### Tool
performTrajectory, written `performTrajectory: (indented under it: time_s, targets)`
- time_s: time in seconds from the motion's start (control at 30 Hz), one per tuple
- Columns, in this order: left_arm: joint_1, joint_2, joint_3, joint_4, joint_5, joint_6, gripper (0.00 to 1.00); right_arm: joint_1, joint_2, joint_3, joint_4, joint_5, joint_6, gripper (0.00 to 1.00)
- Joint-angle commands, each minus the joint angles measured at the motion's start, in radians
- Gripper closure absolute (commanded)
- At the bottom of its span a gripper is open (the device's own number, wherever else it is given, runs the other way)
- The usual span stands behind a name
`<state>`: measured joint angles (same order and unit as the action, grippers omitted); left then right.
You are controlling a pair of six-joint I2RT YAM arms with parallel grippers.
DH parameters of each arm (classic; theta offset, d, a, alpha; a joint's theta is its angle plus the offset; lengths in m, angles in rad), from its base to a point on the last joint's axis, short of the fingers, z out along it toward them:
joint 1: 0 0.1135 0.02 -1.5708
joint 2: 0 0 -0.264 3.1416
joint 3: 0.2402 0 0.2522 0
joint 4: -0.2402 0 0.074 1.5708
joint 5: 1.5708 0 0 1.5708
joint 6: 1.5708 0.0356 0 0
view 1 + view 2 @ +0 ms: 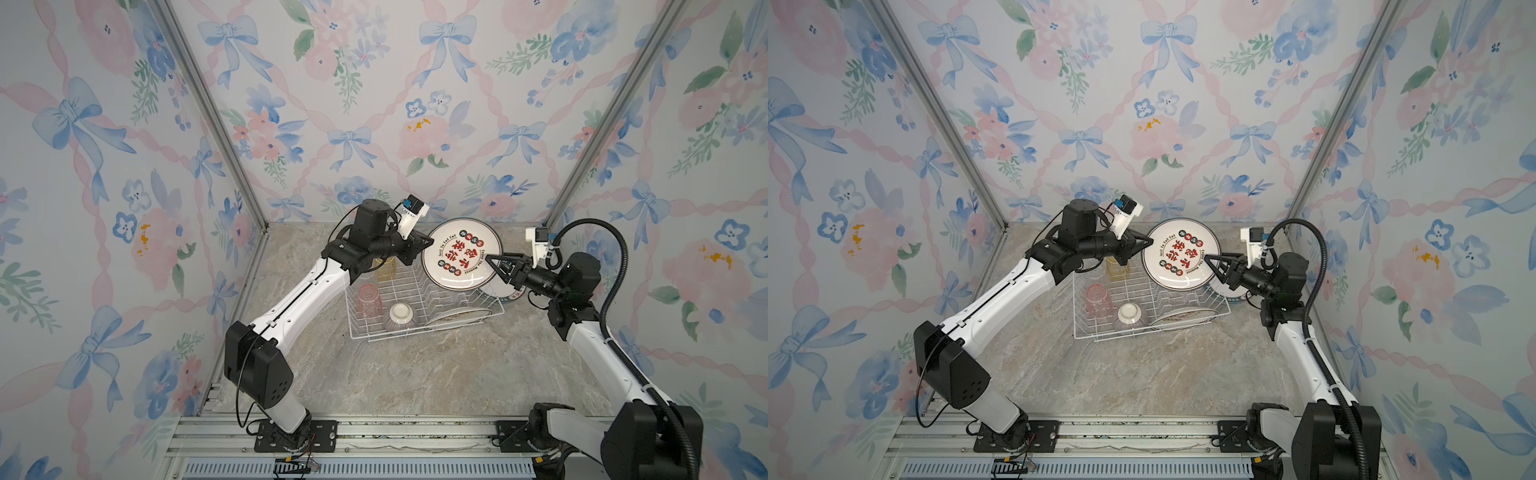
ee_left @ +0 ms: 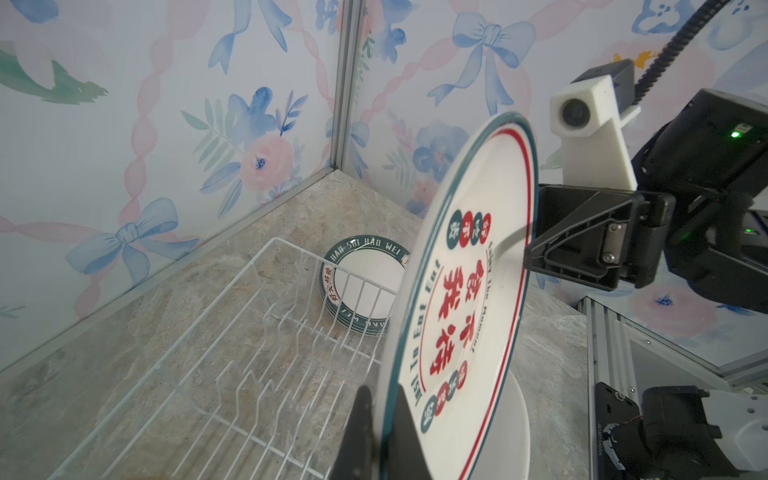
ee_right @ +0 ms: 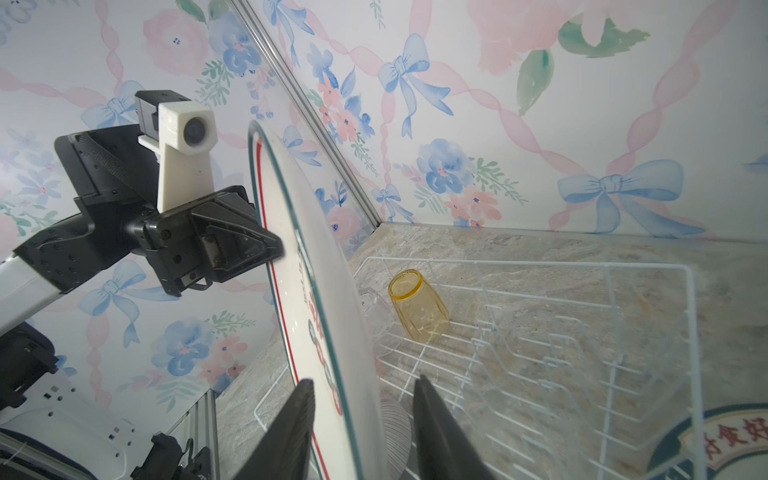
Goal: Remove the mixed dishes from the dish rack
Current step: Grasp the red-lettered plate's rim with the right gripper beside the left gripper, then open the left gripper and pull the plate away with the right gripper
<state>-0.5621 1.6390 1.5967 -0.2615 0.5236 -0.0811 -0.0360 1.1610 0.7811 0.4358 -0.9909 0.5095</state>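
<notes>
The left gripper (image 1: 423, 246) is clamped on the left rim of a plate (image 1: 459, 257), holding it upright above the rack (image 1: 390, 337). The right gripper (image 1: 493, 265) straddles the opposite rim with its jaws apart. A pink tumbler (image 1: 369, 301), a yellow tumbler (image 1: 386, 269), a bowl (image 1: 400, 318) and a second plate (image 1: 457, 316) sit in the rack. A plate stack (image 1: 506, 293) rests on the table (image 1: 415, 374), just beside the rack.

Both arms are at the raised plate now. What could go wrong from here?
1. The left gripper pinches only the rim of the printed plate, raised on edge over the dish rack. The right gripper straddles the opposite rim with its jaws apart. An early release could drop the plate onto the pink tumbler or striped bowl.
2. The stack of plates lies close by the right gripper; a careless descent might strike it.
</notes>
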Motion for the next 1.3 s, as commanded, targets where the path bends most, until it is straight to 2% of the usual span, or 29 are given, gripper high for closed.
performTrajectory:
  time_s: [0.0,0.27,0.4,0.47,0.63,0.7,0.73,0.77,0.8,1.07,1.27]
  targets:
    - [0.008,0.021,0.053,0.039,0.084,-0.032,1.0,0.02,0.016,0.014,0.043,-0.029,0.0,0.62]
    - [0.015,0.072,0.084,0.038,0.127,-0.042,1.0,0.025,0.013,0.021,0.063,-0.045,0.011,0.72]
    - [0.016,0.092,0.095,0.038,0.142,-0.046,1.0,0.025,0.01,0.025,0.057,-0.05,0.009,0.88]
    - [0.017,0.099,0.098,0.038,0.144,-0.048,1.0,0.027,0.011,0.026,0.051,-0.051,0.011,0.99]
    - [0.02,0.108,0.1,0.039,0.14,-0.052,1.0,0.03,0.001,0.027,0.039,-0.043,0.01,1.0]
    - [0.021,0.107,0.098,0.038,0.126,-0.055,0.77,0.03,-0.008,0.026,0.033,-0.033,0.009,1.0]
    - [0.02,0.105,0.096,0.038,0.117,-0.055,0.54,0.03,-0.014,0.028,0.033,-0.029,0.009,1.0]
    - [0.021,0.104,0.093,0.038,0.109,-0.054,0.06,0.03,-0.018,0.029,0.03,-0.024,0.011,1.0]
    - [0.021,0.102,0.091,0.038,0.096,-0.054,0.02,0.03,-0.022,0.032,0.026,-0.02,0.01,1.0]
    - [0.023,0.047,0.036,0.038,-0.057,-0.014,0.02,0.014,-0.039,0.066,-0.112,0.09,-0.028,1.0]
    - [0.024,-0.049,-0.096,0.08,-0.223,0.031,0.02,-0.082,-0.038,0.07,-0.134,0.188,0.075,1.0]
